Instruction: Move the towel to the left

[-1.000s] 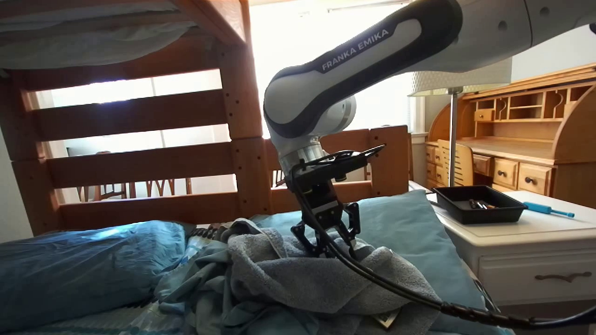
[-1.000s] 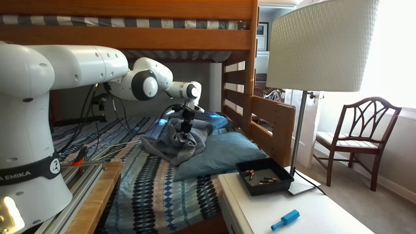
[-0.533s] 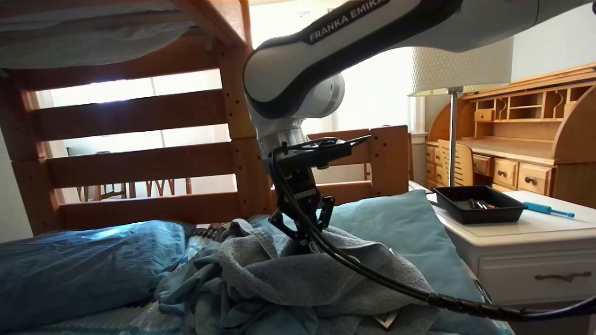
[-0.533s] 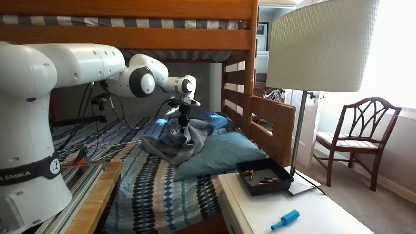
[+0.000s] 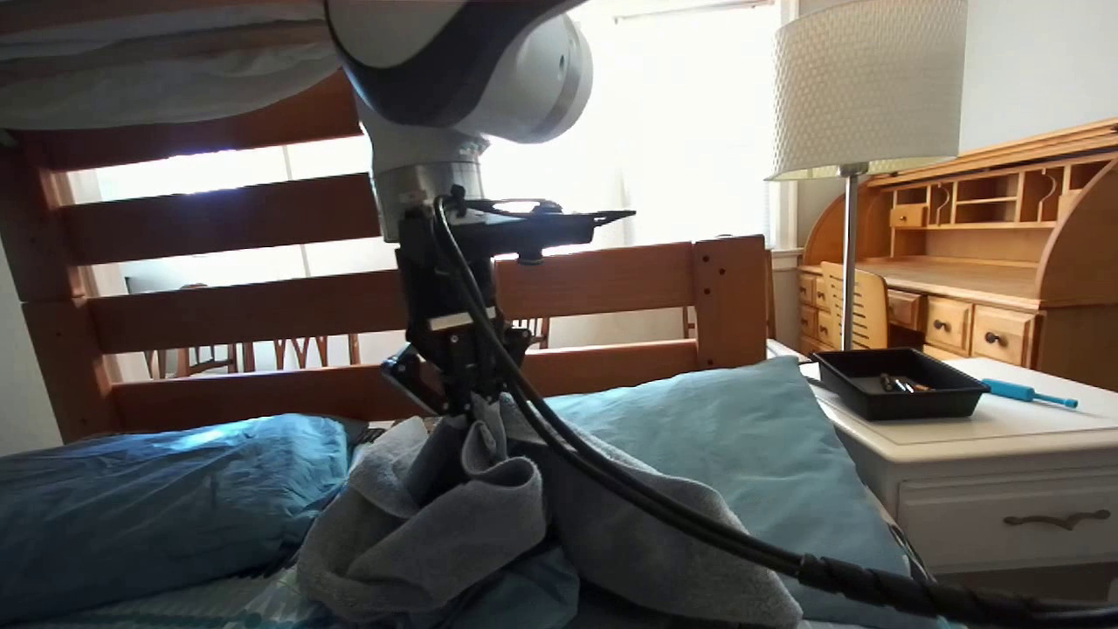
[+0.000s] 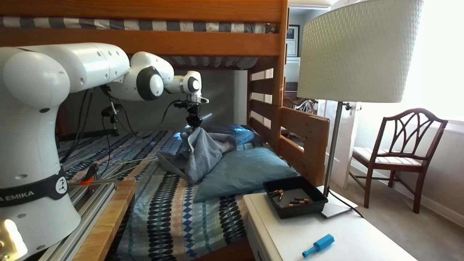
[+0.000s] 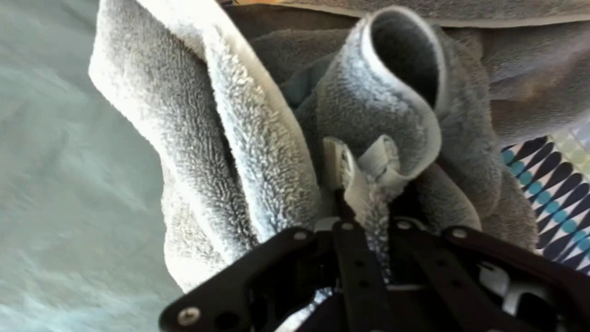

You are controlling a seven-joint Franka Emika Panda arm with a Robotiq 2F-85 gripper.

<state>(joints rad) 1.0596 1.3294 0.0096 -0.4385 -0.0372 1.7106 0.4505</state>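
Bunk bed (image 6: 145, 41): wooden, with a patterned sheet (image 6: 163, 221) on its lower level.
Towel (image 6: 204, 154): on the bed, along the edge of the light-blue pillow (image 6: 250, 174), standing in a peak, some lower folds lying on the sheet.
Gripper (image 7: 371, 226): jaws clamped on a pinch of towel near a hem.
Carry: likely wants a higher lift first, then a slow, smooth draw left.
Cable (image 5: 860, 584): crosses before the towel; best kept from snagging.

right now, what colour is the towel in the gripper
Grey, almost white where the light catches it; the terry towel shows best in the wrist view.
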